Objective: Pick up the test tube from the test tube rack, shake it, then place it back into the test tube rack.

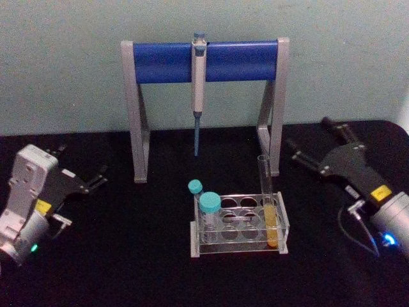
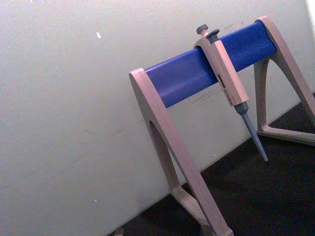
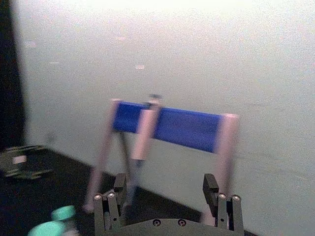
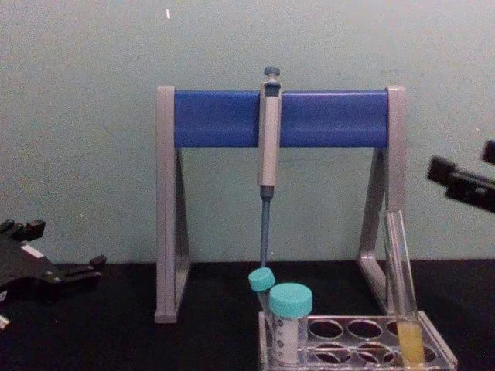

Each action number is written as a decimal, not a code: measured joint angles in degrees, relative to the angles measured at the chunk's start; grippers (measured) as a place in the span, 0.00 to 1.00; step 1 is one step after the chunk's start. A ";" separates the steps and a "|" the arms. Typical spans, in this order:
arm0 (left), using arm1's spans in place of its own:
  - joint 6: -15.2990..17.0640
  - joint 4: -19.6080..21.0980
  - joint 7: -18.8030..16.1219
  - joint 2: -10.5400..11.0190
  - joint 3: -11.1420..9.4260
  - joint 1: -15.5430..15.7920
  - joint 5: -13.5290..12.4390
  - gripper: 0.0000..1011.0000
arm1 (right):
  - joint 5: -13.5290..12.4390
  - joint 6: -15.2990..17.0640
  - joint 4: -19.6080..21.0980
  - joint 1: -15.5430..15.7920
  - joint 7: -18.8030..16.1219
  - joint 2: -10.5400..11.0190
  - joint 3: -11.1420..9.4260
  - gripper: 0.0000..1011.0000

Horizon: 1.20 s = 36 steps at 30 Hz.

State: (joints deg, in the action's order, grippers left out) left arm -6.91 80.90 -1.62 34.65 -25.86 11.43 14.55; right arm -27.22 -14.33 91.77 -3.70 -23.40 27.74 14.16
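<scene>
While the test tube [image 1: 267, 198] stands upright in the right end hole of the test tube rack [image 1: 239, 225], yellow liquid in its lower part, both pincers hang apart from it. From the head view, the left pincer [image 1: 82, 173] sits open low at the tabletop's [image 1: 128, 256] left side, and the right pincer [image 1: 313, 142] spreads open beyond the rack's right. Seen from the chest, two teal-capped tubes [image 4: 290, 321] stand at the rack's left end, with the pipette [image 4: 267, 154] hanging on its stand [image 4: 278, 117] behind.
</scene>
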 joint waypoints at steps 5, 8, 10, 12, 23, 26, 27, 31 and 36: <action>0.00 0.00 0.00 0.00 0.00 0.00 0.00 0.99 | 2.17 2.41 0.40 1.85 8.20 -2.69 -3.13 0.99; 0.00 0.00 0.00 0.00 0.00 0.00 0.00 0.99 | 3.07 5.22 -0.13 2.24 11.82 -4.01 -4.13 0.99; 0.00 0.00 0.00 0.00 0.00 0.00 0.00 0.99 | 3.53 7.62 -0.77 2.25 13.74 -4.86 -4.63 0.99; 0.00 0.00 0.00 0.00 0.00 0.00 0.00 0.99 | 3.89 9.61 -1.53 2.06 14.97 -5.52 -4.83 0.99; 0.00 0.00 0.00 0.00 0.00 0.00 0.00 0.99 | 4.86 16.66 -5.84 0.27 16.75 -8.05 -4.97 0.99; 0.00 0.00 0.00 0.00 0.00 0.00 0.00 0.99 | 4.86 17.26 -6.81 -0.03 16.62 -8.71 -5.28 0.99; 0.00 0.00 0.00 0.00 0.00 0.00 0.00 0.99 | 4.86 17.29 -6.99 -0.07 16.57 -8.85 -5.39 0.99; 0.00 0.00 0.00 0.00 0.00 0.00 0.00 0.99 | 4.86 17.34 -7.31 -0.14 16.44 -9.09 -5.59 0.99; 0.00 0.00 0.00 0.00 0.00 0.00 0.00 0.99 | 4.86 17.32 -7.21 -0.14 16.39 -8.97 -5.49 0.99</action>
State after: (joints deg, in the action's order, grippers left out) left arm -6.91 80.90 -1.62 34.65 -25.86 11.43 14.55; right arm -22.35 2.99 84.56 -3.84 -7.01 18.78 8.67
